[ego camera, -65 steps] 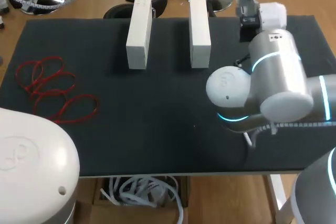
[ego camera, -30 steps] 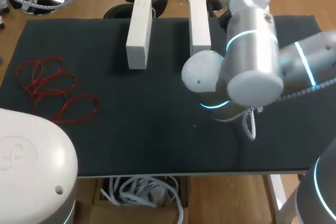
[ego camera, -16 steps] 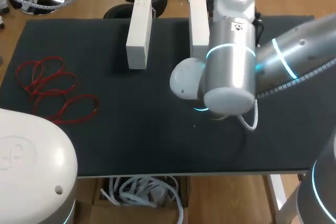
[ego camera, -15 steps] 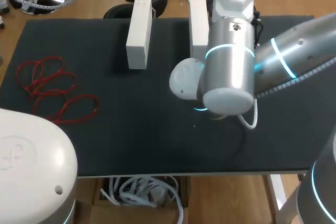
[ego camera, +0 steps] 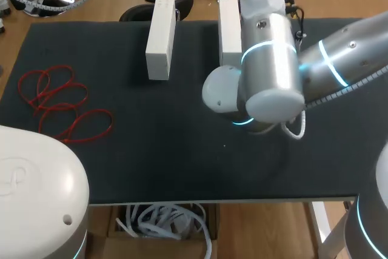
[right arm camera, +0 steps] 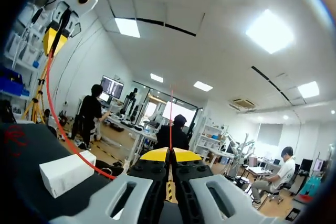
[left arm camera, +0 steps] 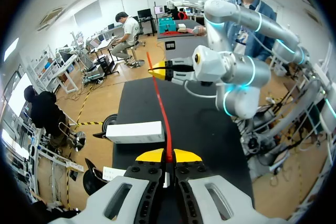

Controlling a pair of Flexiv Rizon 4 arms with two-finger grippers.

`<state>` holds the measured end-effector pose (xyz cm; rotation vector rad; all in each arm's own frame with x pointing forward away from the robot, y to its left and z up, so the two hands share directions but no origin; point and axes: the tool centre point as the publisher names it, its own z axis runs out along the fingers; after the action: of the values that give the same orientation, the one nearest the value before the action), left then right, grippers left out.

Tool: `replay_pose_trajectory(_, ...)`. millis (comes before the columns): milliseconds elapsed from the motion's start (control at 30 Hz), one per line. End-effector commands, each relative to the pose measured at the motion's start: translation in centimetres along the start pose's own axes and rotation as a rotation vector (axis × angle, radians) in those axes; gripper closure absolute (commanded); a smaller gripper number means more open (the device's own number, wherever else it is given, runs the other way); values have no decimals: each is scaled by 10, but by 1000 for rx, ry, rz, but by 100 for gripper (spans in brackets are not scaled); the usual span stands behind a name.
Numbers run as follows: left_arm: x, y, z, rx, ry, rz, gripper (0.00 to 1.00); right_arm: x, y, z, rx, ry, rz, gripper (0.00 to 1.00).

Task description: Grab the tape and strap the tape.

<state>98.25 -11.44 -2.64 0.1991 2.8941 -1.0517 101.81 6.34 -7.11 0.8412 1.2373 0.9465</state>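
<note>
On the black table (ego camera: 151, 162), one white block (ego camera: 160, 37) and a second white block (ego camera: 230, 28) stand side by side at the far end. A pile of red loops (ego camera: 57, 104) lies on the left part of the table. My right arm (ego camera: 273, 59) comes in from the right and hangs over the middle, hiding part of the second block. The big white part of my left arm (ego camera: 36, 180) sits at the near left corner. I cannot see either gripper well from here.

In the left wrist view, the left gripper (left arm camera: 168, 155) has its yellow tips pressed together on the red tape (left arm camera: 163, 114). The tape runs straight ahead, up above the table, to the right gripper (left arm camera: 160, 70). That one looks pinched on the other end, though it is small here. A white block (left arm camera: 135, 132) lies beside the tape.

In the right wrist view, the right gripper (right arm camera: 169, 155) is closed on the thin red tape (right arm camera: 170, 129). The tape also curves up to the left gripper (right arm camera: 52, 38). A white block (right arm camera: 65, 173) sits under the curve.
</note>
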Motion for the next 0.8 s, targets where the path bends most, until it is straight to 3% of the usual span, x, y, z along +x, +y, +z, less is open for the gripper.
replay_pose_trajectory(33,0,-1,-1,-4,3,-2,100,-10,24,-1,58,132,-317,100)
replay_pose_trajectory(67,0,-1,-1,-4,3,-2,100,-10,27,-3,27,116,-406,100)
replay_pose_trajectory(700,0,-1,-1,-4,3,-2,100,-10,27,-3,27,116,-406,100)
replay_pose_trajectory(800,0,-1,-1,-4,3,-2,100,-2,31,3,55,126,-555,100)
